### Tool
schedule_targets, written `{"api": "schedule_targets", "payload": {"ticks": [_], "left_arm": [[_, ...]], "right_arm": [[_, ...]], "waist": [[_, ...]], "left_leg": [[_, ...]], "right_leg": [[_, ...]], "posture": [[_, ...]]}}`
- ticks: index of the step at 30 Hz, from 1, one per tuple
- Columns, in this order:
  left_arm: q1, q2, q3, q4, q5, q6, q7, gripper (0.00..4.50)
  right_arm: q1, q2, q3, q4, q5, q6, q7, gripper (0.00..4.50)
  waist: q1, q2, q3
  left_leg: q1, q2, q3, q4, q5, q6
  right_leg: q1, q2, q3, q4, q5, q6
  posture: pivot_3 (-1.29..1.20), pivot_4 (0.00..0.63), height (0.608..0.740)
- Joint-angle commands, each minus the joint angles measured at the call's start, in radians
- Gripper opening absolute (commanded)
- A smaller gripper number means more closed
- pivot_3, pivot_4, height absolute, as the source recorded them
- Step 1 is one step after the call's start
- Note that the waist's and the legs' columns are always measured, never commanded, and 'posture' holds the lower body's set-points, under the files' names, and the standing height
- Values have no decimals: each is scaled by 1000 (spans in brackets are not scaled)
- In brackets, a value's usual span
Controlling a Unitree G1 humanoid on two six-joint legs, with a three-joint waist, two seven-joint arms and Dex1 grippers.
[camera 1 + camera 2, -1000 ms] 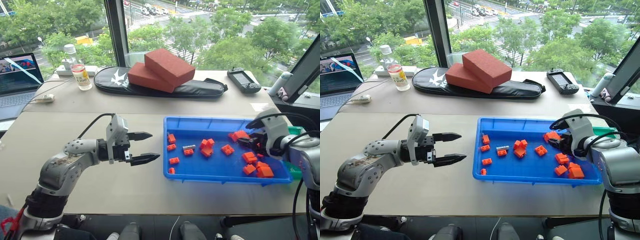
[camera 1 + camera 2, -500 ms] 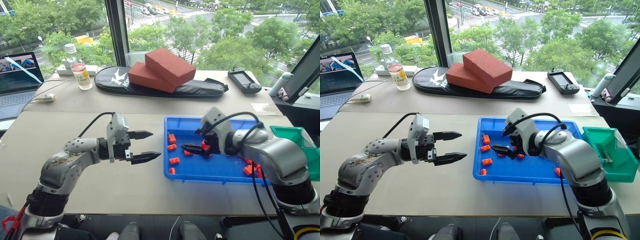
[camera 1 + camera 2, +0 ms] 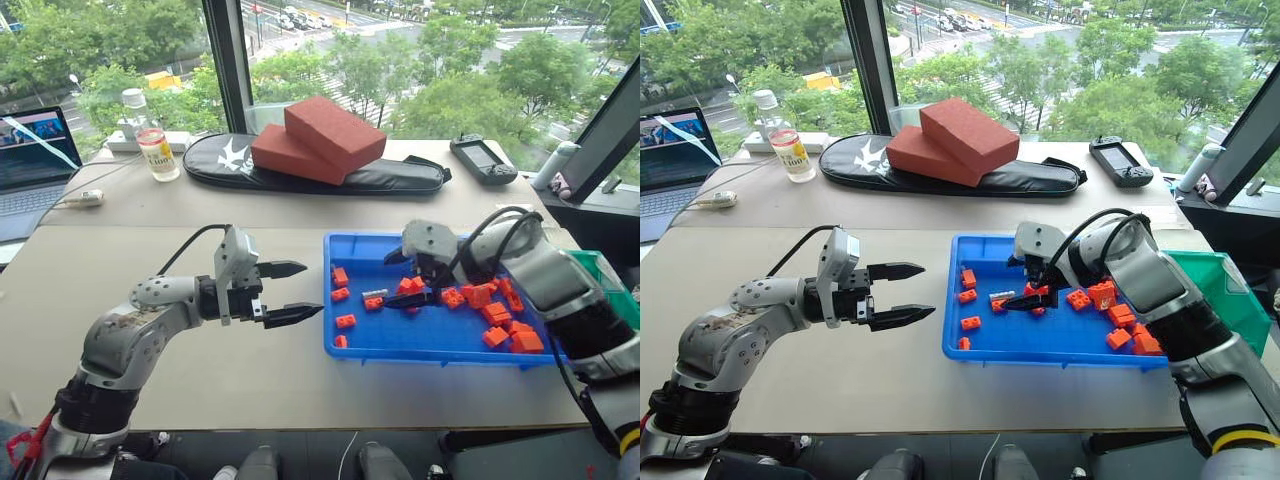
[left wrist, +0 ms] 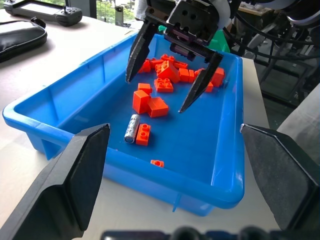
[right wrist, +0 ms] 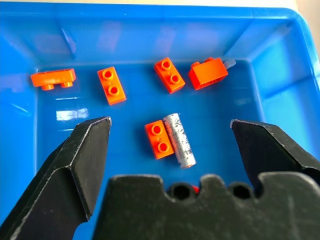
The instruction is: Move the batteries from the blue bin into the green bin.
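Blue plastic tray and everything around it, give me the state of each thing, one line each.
Wide blue plastic tray: on the table, holding bricks and one battery.
Silvery cylindrical battery: lying flat against an orange brick.
Teal-green plastic bin: beside the tray, contents hidden.
Right gripper: jaws open, above the battery.
Left gripper: jaws open, empty.
Clear plastic bottle: upright, capped.

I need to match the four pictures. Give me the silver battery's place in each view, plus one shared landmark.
Left eye view: battery in the blue bin's left half, by the right gripper.
Right eye view: same spot.
Left wrist view: on the bin floor, below the right gripper's open jaws.
Right wrist view: centred.
Landmark: the orange brick lying against its side.
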Motion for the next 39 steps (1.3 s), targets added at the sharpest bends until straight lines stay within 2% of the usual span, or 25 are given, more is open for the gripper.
{"api": "schedule_targets", "payload": {"ticks": [1, 13, 20, 23, 25, 26, 33, 39], "left_arm": [[6, 10, 22, -40, -21, 16, 5, 4500], [2, 31, 35, -58, -42, 52, 0, 4500], [-9, 34, 35, -51, -40, 51, -3, 4500], [-6, 34, 35, -53, -40, 51, -2, 4500], [-4, 33, 36, -54, -40, 49, 0, 4500], [-3, 33, 35, -55, -39, 49, 0, 4500], [0, 31, 36, -56, -37, 45, 3, 4500], [2, 31, 37, -56, -37, 44, 3, 4500]], "right_arm": [[-56, 46, 20, 185, -99, -147, 26, 4475], [-163, 205, 40, 623, -268, -405, 45, 4475], [-199, 255, 37, 779, -316, -472, 76, 4475], [-204, 270, 34, 816, -325, -474, 104, 3833], [-204, 279, 30, 831, -328, -471, 124, 3003], [-205, 282, 27, 837, -332, -473, 125, 2795], [-212, 297, 17, 874, -362, -483, 115, 345], [-208, 300, 2, 873, -371, -483, 109, 240]], "waist": [[1, 0, 0], [-2, 0, 0], [-2, 0, 0], [-2, 0, 0], [-2, 0, 0], [-2, 0, 0], [-3, 0, 0], [-3, 0, 0]], "left_leg": [[0, 0, 0, 0, 0, 0], [0, -1, 0, 0, 0, 0], [1, 0, -1, 0, 0, -1], [2, 0, -1, 0, 0, -1], [2, 0, -1, 0, 0, -1], [2, 0, -1, 0, 0, -1], [5, 0, -1, 0, 0, -1], [15, 0, -1, -2, 0, -1]], "right_leg": [[0, 0, 0, 0, 0, 0], [0, -1, 0, 1, 0, 0], [1, 0, 0, 3, 0, 0], [1, 0, 0, 3, 0, 0], [2, 0, 0, 3, 0, 0], [2, 0, 0, 3, 0, 0], [4, 0, 0, 3, 0, 0], [16, 0, -1, -2, 0, 0]], "posture": [[0, 150, 740], [0, 150, 740], [0, 150, 740], [0, 150, 740], [0, 150, 740], [0, 150, 740], [0, 150, 740], [0, 150, 740]]}}
